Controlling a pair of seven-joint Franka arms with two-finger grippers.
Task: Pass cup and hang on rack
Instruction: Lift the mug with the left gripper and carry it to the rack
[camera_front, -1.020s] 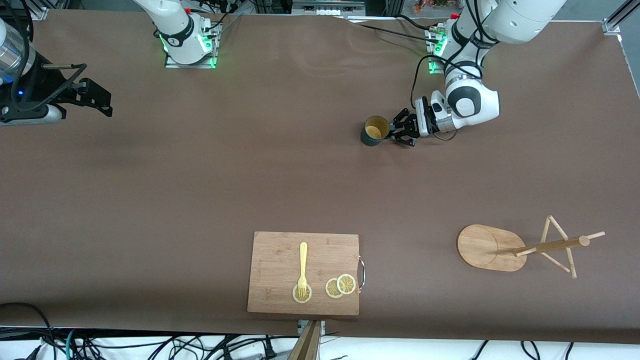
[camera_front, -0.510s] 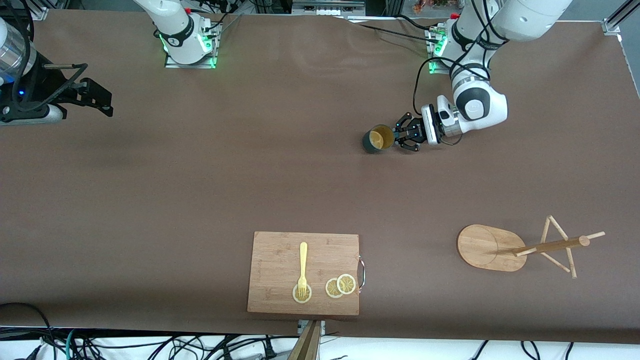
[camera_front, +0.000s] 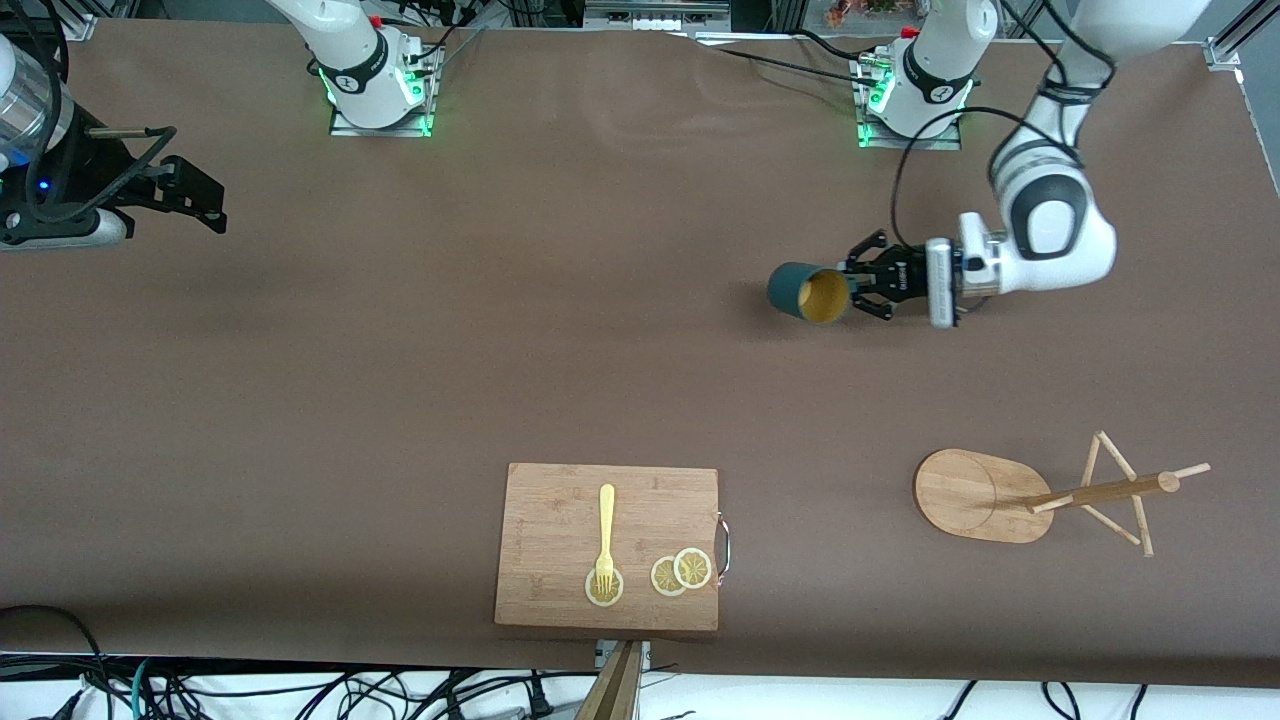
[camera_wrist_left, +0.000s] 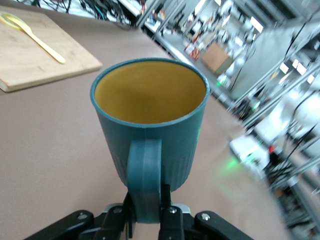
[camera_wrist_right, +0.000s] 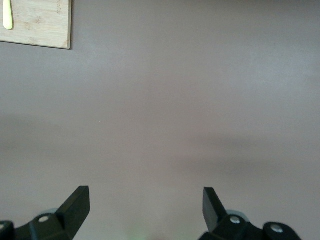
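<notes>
My left gripper (camera_front: 856, 289) is shut on the handle of the dark teal cup (camera_front: 810, 292) and holds it somewhat tilted above the brown table, its yellow-ochre mouth turned toward the front camera. In the left wrist view the cup (camera_wrist_left: 150, 120) fills the middle, its handle clamped between my left gripper's (camera_wrist_left: 148, 210) fingers. The bamboo rack (camera_front: 1040, 493) stands upright on its base near the left arm's end, nearer the front camera, its pegs pointing out in several directions. My right gripper (camera_wrist_right: 145, 205) is open and empty, waiting at the right arm's end (camera_front: 190, 200).
A wooden cutting board (camera_front: 608, 545) with a yellow fork (camera_front: 605, 535) and lemon slices (camera_front: 680, 572) lies near the front edge at mid table. Its corner shows in the right wrist view (camera_wrist_right: 35, 22) and the left wrist view (camera_wrist_left: 35, 55).
My left gripper has lifted the cup off the table, tilted it somewhat and carried it toward the left arm's end. The right arm has not moved.
</notes>
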